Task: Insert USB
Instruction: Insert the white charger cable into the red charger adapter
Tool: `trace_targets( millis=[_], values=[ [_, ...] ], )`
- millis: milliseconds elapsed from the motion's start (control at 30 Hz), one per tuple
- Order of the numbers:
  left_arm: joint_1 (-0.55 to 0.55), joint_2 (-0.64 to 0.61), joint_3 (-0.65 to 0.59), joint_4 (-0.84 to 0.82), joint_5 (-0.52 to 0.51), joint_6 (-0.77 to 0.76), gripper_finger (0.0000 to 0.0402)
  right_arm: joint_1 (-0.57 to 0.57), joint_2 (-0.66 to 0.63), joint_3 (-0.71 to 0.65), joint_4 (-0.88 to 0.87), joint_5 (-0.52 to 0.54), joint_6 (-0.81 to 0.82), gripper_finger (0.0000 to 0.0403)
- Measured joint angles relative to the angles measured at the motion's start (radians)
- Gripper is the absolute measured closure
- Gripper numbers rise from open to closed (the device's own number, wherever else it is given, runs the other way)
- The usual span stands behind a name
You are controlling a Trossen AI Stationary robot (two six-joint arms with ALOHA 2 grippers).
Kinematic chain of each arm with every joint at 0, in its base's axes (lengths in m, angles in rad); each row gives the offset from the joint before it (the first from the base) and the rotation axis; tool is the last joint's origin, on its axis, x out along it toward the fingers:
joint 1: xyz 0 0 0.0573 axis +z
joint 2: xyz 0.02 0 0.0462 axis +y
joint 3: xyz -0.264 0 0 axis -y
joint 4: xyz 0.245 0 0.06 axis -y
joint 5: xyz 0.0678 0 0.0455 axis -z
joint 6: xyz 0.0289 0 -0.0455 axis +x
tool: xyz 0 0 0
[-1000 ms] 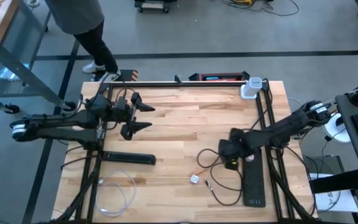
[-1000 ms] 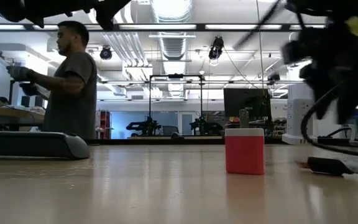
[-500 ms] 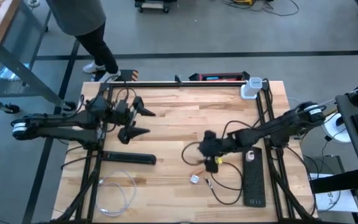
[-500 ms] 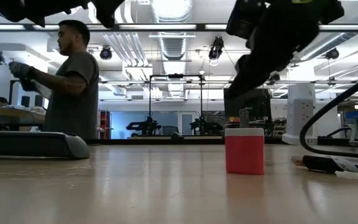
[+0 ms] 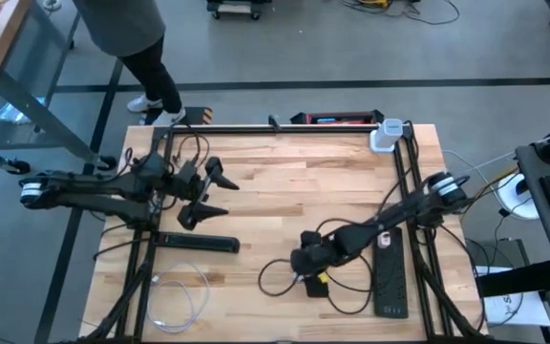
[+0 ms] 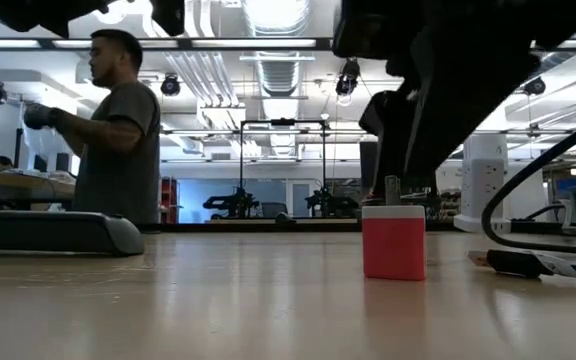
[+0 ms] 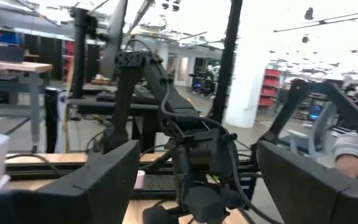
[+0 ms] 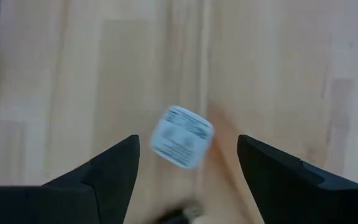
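Note:
A small white cube charger (image 8: 182,137) with a printed label lies flat on the wooden table; in the low view the charger (image 6: 393,242) looks pinkish-red and stands on its base. My right gripper (image 8: 188,143) hovers open just over it, one finger on either side, near the table's front middle (image 5: 306,266). A black cable (image 5: 273,274) loops on the table around that gripper; its USB plug lies near the charger. My left gripper (image 5: 229,197) waits open above the table's left half.
A black power strip (image 5: 391,277) lies along the right edge. A black bar (image 5: 199,244) and a coiled white cable (image 5: 175,296) lie at the near left. A white adapter (image 5: 385,135) sits at the far right corner. A person stands beyond the far left edge.
My right gripper has swept from beside the power strip toward the table's left and near edge, and now stands over the white cube charger, fingers still apart. The charger has stayed where it was.

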Motion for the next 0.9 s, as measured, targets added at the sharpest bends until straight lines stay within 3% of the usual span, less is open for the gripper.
trace_targets(
  millis=[233, 500, 667, 900],
  values=[
    [-0.097, 0.003, 0.000, 0.074, -0.009, 0.023, 0.0090, 0.045, 0.110, 0.124, -0.108, 0.129, 0.162, 0.0099],
    [-0.131, 0.004, 0.000, 0.094, -0.011, 0.022, 0.0096, 0.051, 0.190, 0.133, -0.128, 0.148, 0.342, 0.0095],
    [-0.131, 0.017, 0.000, 0.094, -0.011, 0.007, 0.0104, 0.050, 0.196, 0.133, -0.140, 0.191, 0.381, 0.0146],
    [-0.134, 0.052, 0.000, 0.026, -0.047, -0.036, 0.0113, 0.040, 0.196, 0.132, -0.152, 0.247, 0.314, 0.0275]
  ],
)
